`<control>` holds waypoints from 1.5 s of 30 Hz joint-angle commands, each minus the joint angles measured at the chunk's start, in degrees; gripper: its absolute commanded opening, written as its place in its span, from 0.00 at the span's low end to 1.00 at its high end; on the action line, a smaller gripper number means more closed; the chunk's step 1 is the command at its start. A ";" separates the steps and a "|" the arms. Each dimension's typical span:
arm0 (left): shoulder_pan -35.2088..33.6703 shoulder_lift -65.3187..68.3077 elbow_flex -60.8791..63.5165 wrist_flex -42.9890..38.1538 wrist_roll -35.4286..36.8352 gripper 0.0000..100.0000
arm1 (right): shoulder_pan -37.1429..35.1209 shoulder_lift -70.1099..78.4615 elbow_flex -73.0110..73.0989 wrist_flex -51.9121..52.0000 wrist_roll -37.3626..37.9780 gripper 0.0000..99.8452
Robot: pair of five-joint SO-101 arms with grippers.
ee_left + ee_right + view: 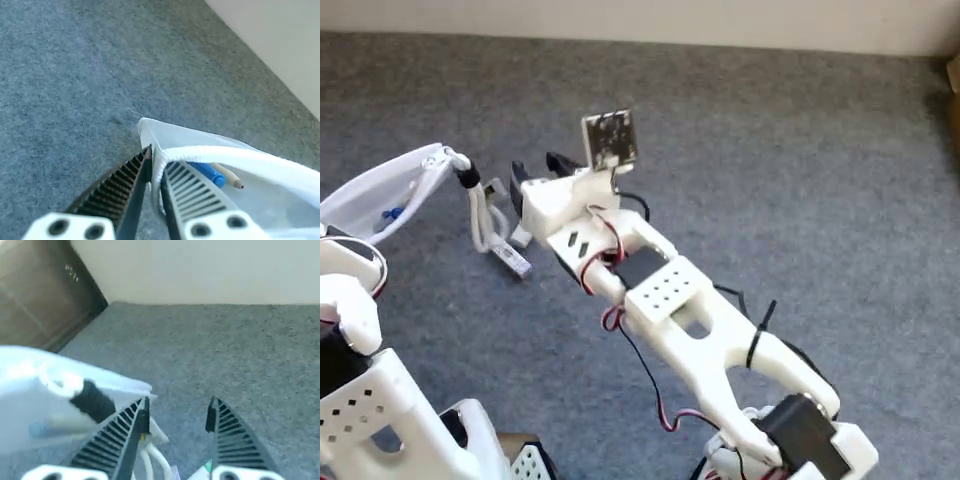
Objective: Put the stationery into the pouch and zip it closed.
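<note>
The left gripper (152,172) is clamped on one end of the white pouch (190,137), with a blue pen (209,175) inside. The right gripper (177,412), jaws apart and empty, sits just beside the black zipper pull (92,401) at the pouch's opposite end, the nearer arm for zipping

Pens (214,175) in pouch (377,196), cord (478,216) beside it

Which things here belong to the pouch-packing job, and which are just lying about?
Part of the job:
pouch, clamped by the left gripper; blue pen and pencil inside it; black zip pull with white cord; open right gripper nearby.

Just around:
grey carpet; brown cabinet.
</note>
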 commanded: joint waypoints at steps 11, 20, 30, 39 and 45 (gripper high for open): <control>-0.13 -1.54 -0.22 -2.11 0.70 0.01 | 2.42 17.63 -19.21 0.31 -15.12 0.18; -0.04 -1.54 -0.13 -2.11 0.70 0.01 | 1.63 32.40 -41.98 25.19 -15.38 0.15; 0.04 -1.54 -0.04 -2.11 0.79 0.01 | 0.57 54.55 -76.44 49.36 -15.38 0.15; 2.95 -1.54 2.95 -5.45 0.70 0.01 | 0.66 70.73 -102.46 58.07 -14.95 0.15; 2.95 -1.54 3.03 -5.45 0.70 0.01 | 1.98 74.77 -106.77 58.15 -14.95 0.15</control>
